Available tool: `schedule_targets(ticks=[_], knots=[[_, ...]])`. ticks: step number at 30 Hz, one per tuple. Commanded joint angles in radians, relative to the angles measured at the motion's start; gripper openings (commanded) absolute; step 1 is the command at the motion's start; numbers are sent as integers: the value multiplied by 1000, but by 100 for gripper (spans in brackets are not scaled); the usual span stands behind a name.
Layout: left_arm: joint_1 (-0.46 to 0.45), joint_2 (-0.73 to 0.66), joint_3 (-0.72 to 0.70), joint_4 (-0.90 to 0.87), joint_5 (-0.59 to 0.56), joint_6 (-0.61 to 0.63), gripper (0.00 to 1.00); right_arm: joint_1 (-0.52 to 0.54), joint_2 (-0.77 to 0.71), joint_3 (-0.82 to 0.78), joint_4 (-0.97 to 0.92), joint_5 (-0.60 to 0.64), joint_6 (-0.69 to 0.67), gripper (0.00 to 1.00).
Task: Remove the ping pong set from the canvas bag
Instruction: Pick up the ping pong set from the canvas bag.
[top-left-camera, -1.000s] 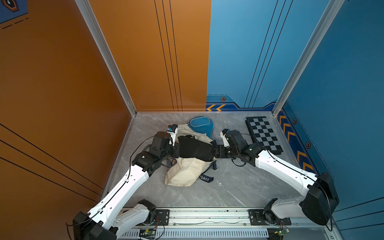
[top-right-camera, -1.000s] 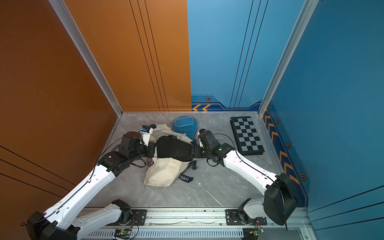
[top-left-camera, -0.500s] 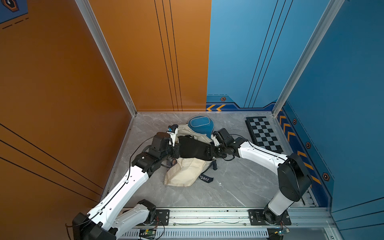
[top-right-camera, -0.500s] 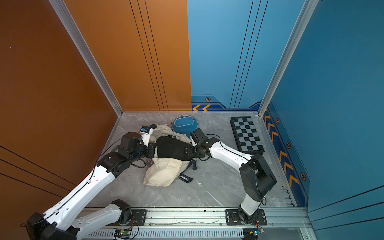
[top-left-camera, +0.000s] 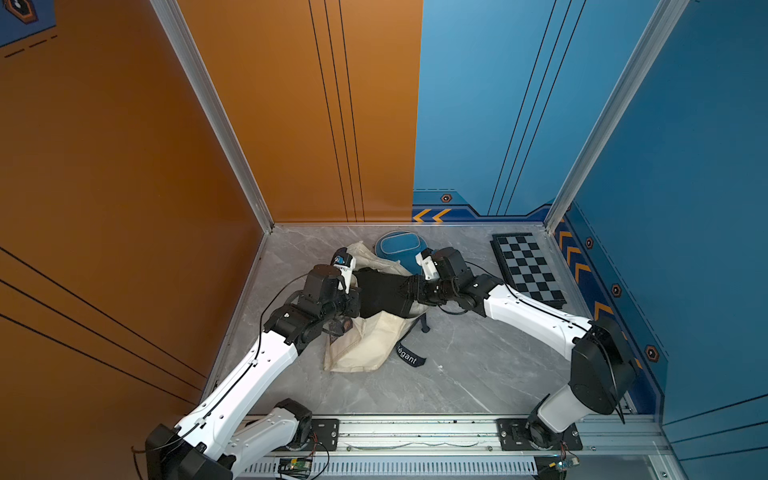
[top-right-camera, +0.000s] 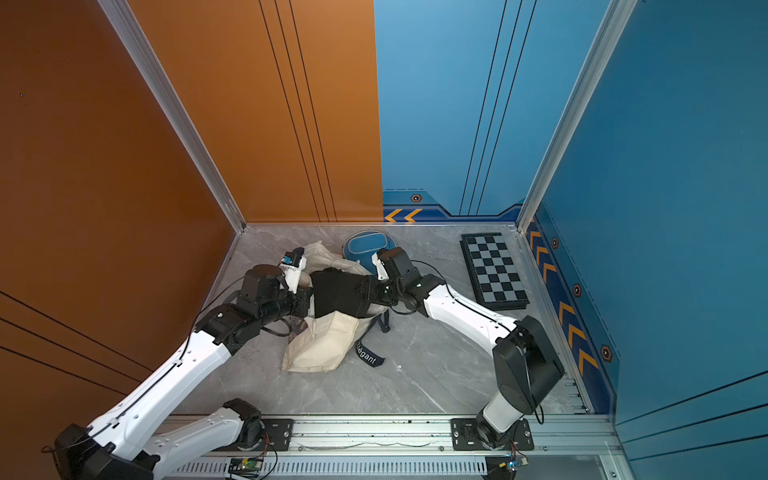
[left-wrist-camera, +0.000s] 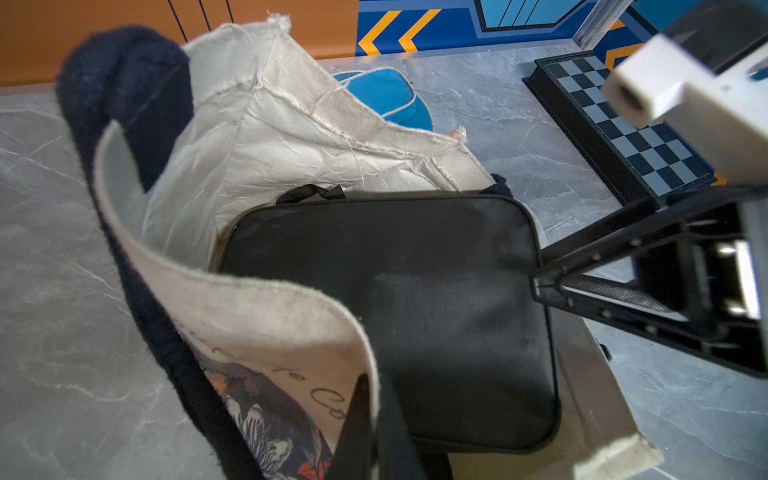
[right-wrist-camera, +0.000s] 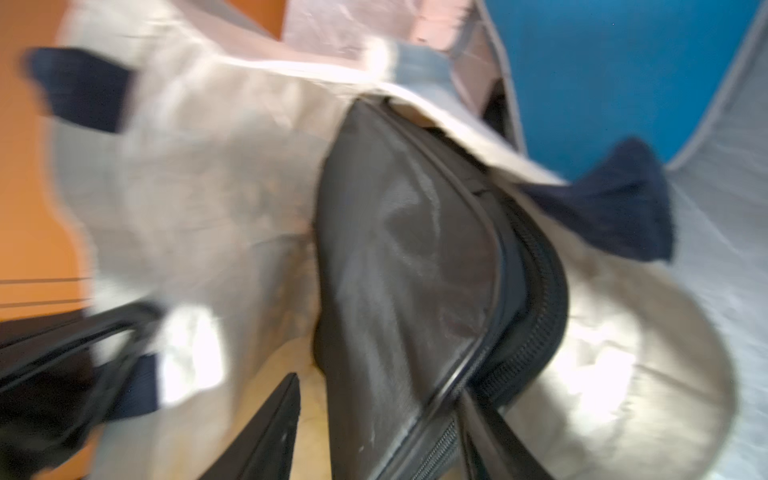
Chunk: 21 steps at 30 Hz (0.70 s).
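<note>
Black zip case (left-wrist-camera: 386, 299) of the ping pong set — likely light, semi-stiff, slick — lies half out of the limp canvas bag (top-left-camera: 365, 345); left gripper (top-left-camera: 352, 303) pinches the bag rim, right gripper (right-wrist-camera: 382, 407) straddles the firm zip edge, seemingly not yet clamped.

Both top views look steeply down from the front over the grey marbled tabletop (top-left-camera: 478, 374). Wrist views sit close, opposite each other across the black zippered case (left-wrist-camera: 395, 311) in the cream-white canvas bag (left-wrist-camera: 270, 137).
</note>
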Motion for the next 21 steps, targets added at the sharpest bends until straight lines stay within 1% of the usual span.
schedule_targets(ticks=[1, 3, 5, 9, 12, 13, 16, 20, 21], knots=[[-11, -2, 0, 32, 34, -7, 0, 54, -27, 49, 68, -47, 15, 59], [-12, -2, -2, 32, 34, -7, 0, 70, -28, 54, 63, -32, 6, 59], [-12, -2, -2, 31, 34, -7, 0, 82, -27, 56, 23, 19, -19, 59], [-13, -4, 0, 32, 35, -7, 0, 94, -21, 28, 1, 91, -41, 58], [-13, -1, -1, 32, 36, -6, 0, 110, -10, 22, -18, 157, -70, 53], [-14, -1, 0, 31, 37, -6, 0, 119, -6, 26, -25, 184, -80, 51], [-14, -2, -2, 32, 36, -6, 0, 132, 4, 40, -36, 226, -94, 36], [-18, -6, -3, 32, 33, -6, 0, 140, 3, 47, -40, 270, -102, 19], [-17, -6, -2, 32, 33, -5, 0, 140, 2, 49, -42, 278, -102, 16]])
